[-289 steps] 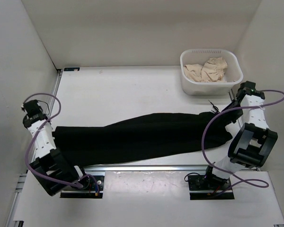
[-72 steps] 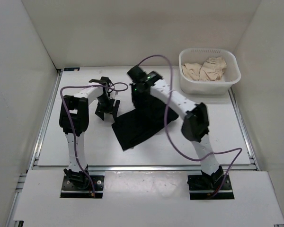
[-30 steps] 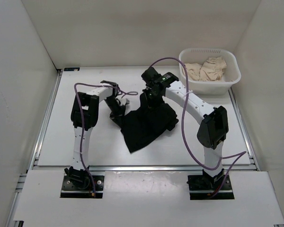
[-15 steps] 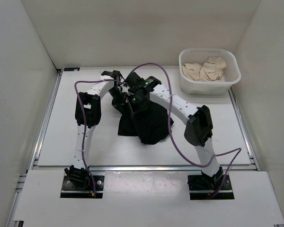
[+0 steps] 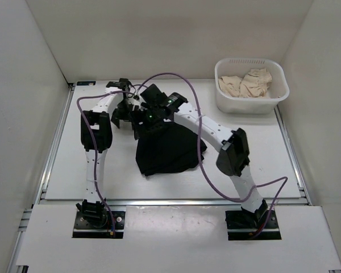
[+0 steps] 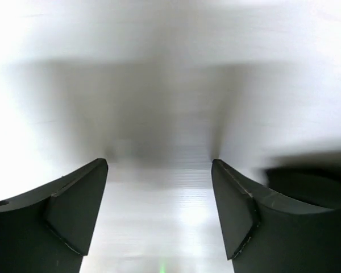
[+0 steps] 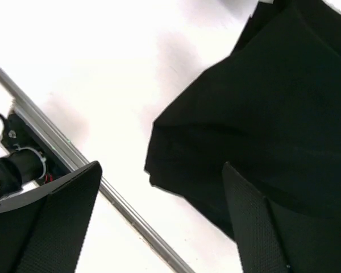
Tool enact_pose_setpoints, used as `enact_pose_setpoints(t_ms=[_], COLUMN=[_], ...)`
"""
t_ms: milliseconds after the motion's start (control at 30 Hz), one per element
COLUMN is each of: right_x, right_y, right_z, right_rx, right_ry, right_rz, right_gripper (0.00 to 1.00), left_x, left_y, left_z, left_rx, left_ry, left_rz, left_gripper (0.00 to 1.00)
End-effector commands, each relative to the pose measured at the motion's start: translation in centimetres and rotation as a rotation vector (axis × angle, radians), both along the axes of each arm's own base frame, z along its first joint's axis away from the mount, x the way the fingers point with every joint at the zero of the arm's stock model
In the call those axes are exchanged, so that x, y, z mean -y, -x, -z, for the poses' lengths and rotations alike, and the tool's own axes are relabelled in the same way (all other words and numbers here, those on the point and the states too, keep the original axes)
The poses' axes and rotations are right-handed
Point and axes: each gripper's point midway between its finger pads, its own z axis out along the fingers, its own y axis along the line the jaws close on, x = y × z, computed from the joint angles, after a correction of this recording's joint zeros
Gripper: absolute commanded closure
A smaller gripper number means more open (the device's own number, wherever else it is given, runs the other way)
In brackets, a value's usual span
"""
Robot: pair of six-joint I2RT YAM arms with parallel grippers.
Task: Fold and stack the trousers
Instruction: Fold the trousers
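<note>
L gripper (image 6: pixel 159 210): fingers spread wide, nothing between them, only blurred bare table (image 5: pixel 102 165) beneath. In the top view it sits at the far-L side, just beside the cloth's far-L corner but off it. Judged: still moving there, at work on the cloth alongside the R arm, which crosses over to the same corner. R gripper (image 7: pixel 159 222): fingers likewise apart, no fabric pinched. Its wrist cam looks down on a folded edge of the trousers (image 5: pixel 170 151) to its R and white table to its L, so it hangs over the bundle's border and has no grip on it. Trousers: compact dark bundle, approx. mid-table, slightly L of centre, far edge under the R wrist, near edge well short of the front rail. Layers are doubled over. Outline is uneven, wider at the near side, w/ a loose fold visible in the R wrist view. Judged: folding is largely done, but the shape needs squaring before stacking. Basket (image 5: pixel 250 105): far-R corner, well apart from the trousers, holding beige cloth (image 5: pixel 247 82). No stack location is evident. Risk: soft fabric may slump open if nudged.
</note>
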Motion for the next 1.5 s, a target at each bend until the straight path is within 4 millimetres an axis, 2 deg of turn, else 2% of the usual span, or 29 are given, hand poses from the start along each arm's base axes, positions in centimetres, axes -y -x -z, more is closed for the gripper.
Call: enact_pose_setpoints(t_ms=[0,33,100,133,167,200,233,267,333,367,433,467,500,533,633,667,733,800,833,867,900,1000,1033,1133,1300,1333,1367,1433,1467], right_x=[2.5,4.2,7.6,9.6,12.4,14.0,15.1,17.5,18.1,19.2,20.2,20.7,21.1,21.5,22.0,22.2,22.1,22.1,22.5,22.6,23.1,24.1,24.3,24.6,24.1,24.0,23.9,23.5,23.4], right_y=[0.4,0.5,-1.1,-0.9,-2.3,-2.5,-2.5,-2.6,-2.7,-3.3,-2.9,-3.1,-2.9,-2.5,-1.9,-0.9,-0.7,0.3,0.3,0.7,1.1,2.0,2.7,3.9,5.0,5.2,5.3,5.1,4.9], right_z=[-7.1,-8.8,-7.9,-6.6,-5.5,-4.5,-4.3,-1.6,-0.9,0.0,1.9,2.2,3.1,4.4,5.8,7.1,8.2,9.4,10.1,10.7,11.4,12.4,12.9,12.8,12.4,12.7,12.8,12.3,11.9], right_rx=[0.173,0.209,0.188,0.15,0.118,0.086,0.051,-0.022,-0.076,-0.099,-0.155,-0.179,-0.2,-0.229,-0.275,-0.314,-0.344,-0.396,-0.407,-0.424,-0.443,-0.467,-0.485,-0.482,-0.517,-0.533,-0.548,-0.544,-0.543], right_ry=[-0.093,-0.102,-0.059,-0.028,0.006,0.025,0.006,0.035,-0.039,-0.047,-0.052,-0.07,-0.057,-0.044,-0.063,-0.052,-0.077,-0.091,-0.085,-0.072,-0.061,-0.046,-0.033,-0.035,-0.075,-0.076,-0.08,-0.104,-0.105], right_rz=[0.001,0.041,0.163,0.205,0.288,0.336,0.378,0.432,0.448,0.475,0.486,0.494,0.492,0.498,0.497,0.504,0.512,0.508,0.519,0.522,0.534,0.535,0.538,0.491,0.426,0.422,0.418,0.397,0.396], right_gripper=[0.08,0.06,0.04,0.04,0.04,0.04,0.04,0.04,0.03,0.02,0.02,0.02,0.02,0.02,0.02,0.02,0.02,0.16,0.27,0.49,0.62,1.0,1.0,1.0,1.0,0.95,0.89,0.63,0.48], left_x=[-5.7,-6.4,-6.4,-5.1,-3.3,-1.9,-0.4,2.8,5.5,7.6,9.5,10.5,11.2,11.4,10.9,10.7,11.0,11.0,11.0,11.0,10.4,7.9,6.0,2.4,2.1,2.1,2.7,2.7,2.7], left_y=[-3.1,-3.3,-3.3,-3.2,-3.0,-2.6,-2.1,-0.8,0.6,2.0,2.9,3.6,4.2,3.8,3.1,3.0,2.6,2.4,2.4,2.2,2.0,-1.1,-3.1,-6.3,-7.3,-7.3,-7.0,-7.0,-7.0], left_z=[-7.5,-8.3,-11.1,-12.1,-13.1,-13.9,-16.3,-16.4,-16.9,-16.3,-15.4,-13.5,-12.7,-11.3,-9.1,-7.5,-6.8,-6.6,-6.2,-5.9,-5.5,-5.3,-6.4,-6.8,-5.7,-5.7,-5.3,-5.0,-5.0], left_rx=[0.256,0.29,0.354,0.377,0.394,0.405,0.452,0.425,0.418,0.38,0.354,0.296,0.267,0.254,0.236,0.206,0.194,0.186,0.177,0.175,0.172,0.234,0.285,0.357,0.353,0.353,0.342,0.34,0.34], left_ry=[-0.185,-0.219,-0.209,-0.185,-0.11,-0.057,0.005,0.117,0.201,0.246,0.283,0.309,0.321,0.318,0.275,0.254,0.26,0.278,0.277,0.276,0.257,0.181,0.153,0.099,0.098,0.098,0.098,0.098,0.098], left_rz=[-0.085,-0.097,-0.105,-0.084,-0.055,-0.03,-0.002,0.062,0.119,0.168,0.208,0.226,0.241,0.239,0.227,0.22,0.221,0.216,0.215,0.215,0.202,0.149,0.107,0.032,0.023,0.023,0.035,0.035,0.035], left_gripper=[0.14,0.12,0.12,0.12,0.12,0.12,0.11,0.09,0.05,0.05,0.0,0.0,0.0,0.0,0.0,0.01,0.23,0.37,0.56,0.7,0.86,0.86,0.86,0.86,0.86,0.86,0.8,0.63,0.44])
